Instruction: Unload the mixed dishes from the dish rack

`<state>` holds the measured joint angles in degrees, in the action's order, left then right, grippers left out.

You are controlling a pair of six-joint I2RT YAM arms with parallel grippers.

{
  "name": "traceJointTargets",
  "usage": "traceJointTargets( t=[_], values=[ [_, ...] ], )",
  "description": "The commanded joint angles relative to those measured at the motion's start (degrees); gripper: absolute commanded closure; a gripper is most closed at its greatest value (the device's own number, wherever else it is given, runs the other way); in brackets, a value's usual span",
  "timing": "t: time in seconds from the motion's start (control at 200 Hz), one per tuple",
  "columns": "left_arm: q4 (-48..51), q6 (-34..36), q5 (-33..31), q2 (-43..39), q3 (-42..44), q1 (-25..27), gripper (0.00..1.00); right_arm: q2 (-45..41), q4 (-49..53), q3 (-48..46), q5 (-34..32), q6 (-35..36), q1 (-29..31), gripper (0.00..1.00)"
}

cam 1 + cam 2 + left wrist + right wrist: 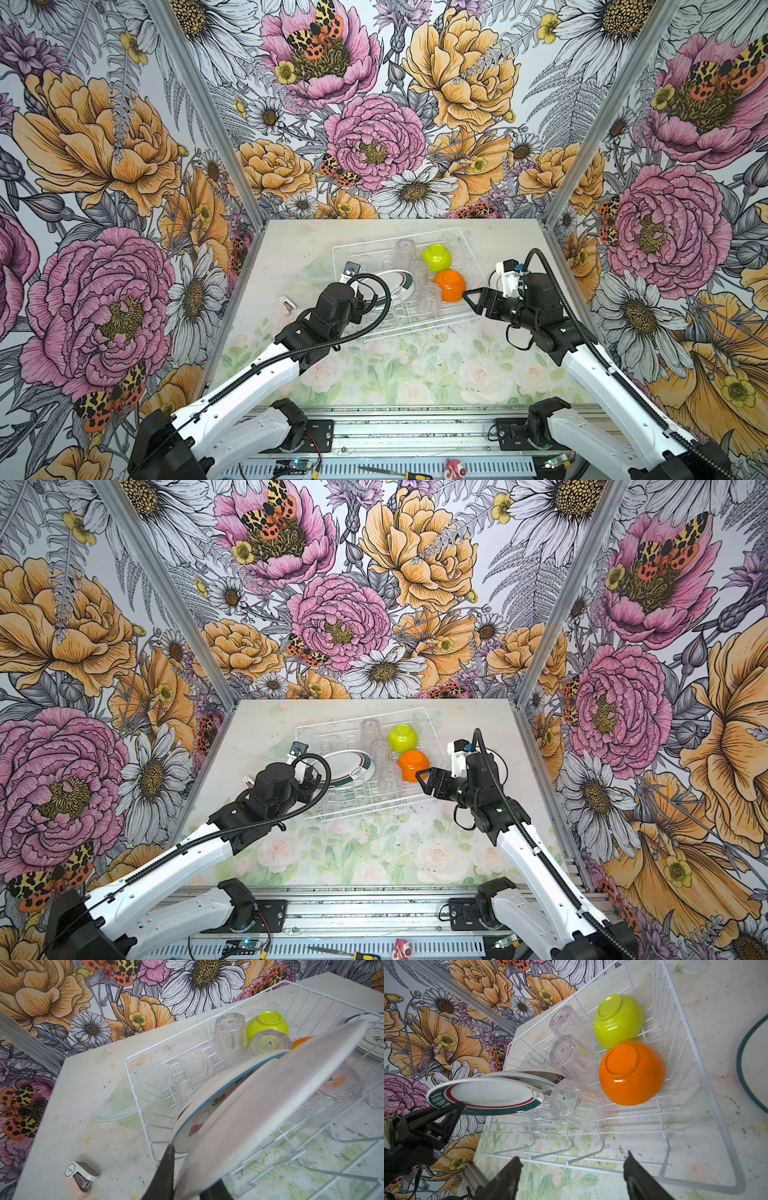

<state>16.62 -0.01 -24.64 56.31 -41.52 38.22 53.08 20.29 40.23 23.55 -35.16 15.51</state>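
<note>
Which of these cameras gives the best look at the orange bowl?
The right wrist view: the orange bowl sits close, whole and upside down. Both top views show it small and far off. The left wrist view catches only a sliver behind the plate.

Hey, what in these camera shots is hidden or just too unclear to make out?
Left gripper: its own wrist covers it in both top views; front plate hides its far finger in the right wrist view, grip unconfirmed.
Plate beside the dish rack: cut off by the right wrist view's edge.
Orange bowl: mostly behind the front plate in the left wrist view.
</note>
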Motion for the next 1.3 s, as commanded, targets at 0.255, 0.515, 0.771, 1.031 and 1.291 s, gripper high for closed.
traceJointTargets(
  t=[0.255,0.515,0.771,1.031,1.291],
  values=[
    [-4.31,-4.99,2.14,-1.47,-2.25,-2.52,1.00,1.73,-3.42,1.74,-1.83,-0.97,2.32,0.21],
    [-5.28,-5.70,4.03,-4.16,-1.82,-3.52,1.00,2.45,-3.96,1.63,-2.45,-1.07,3.30,0.21],
    [-6.34,-7.05,6.82,-5.73,-1.24,-5.17,1.00,2.69,-4.27,1.68,-2.81,-1.39,4.17,0.21],
    [-7.50,-8.72,10.14,-6.57,-1.11,-7.20,1.00,3.04,-4.56,1.74,-3.16,-1.53,4.83,0.21],
    [-8.51,-11.67,15.04,-6.37,-1.33,-9.43,1.00,3.61,-5.32,2.13,-3.24,-1.73,5.63,0.21]
  ],
)
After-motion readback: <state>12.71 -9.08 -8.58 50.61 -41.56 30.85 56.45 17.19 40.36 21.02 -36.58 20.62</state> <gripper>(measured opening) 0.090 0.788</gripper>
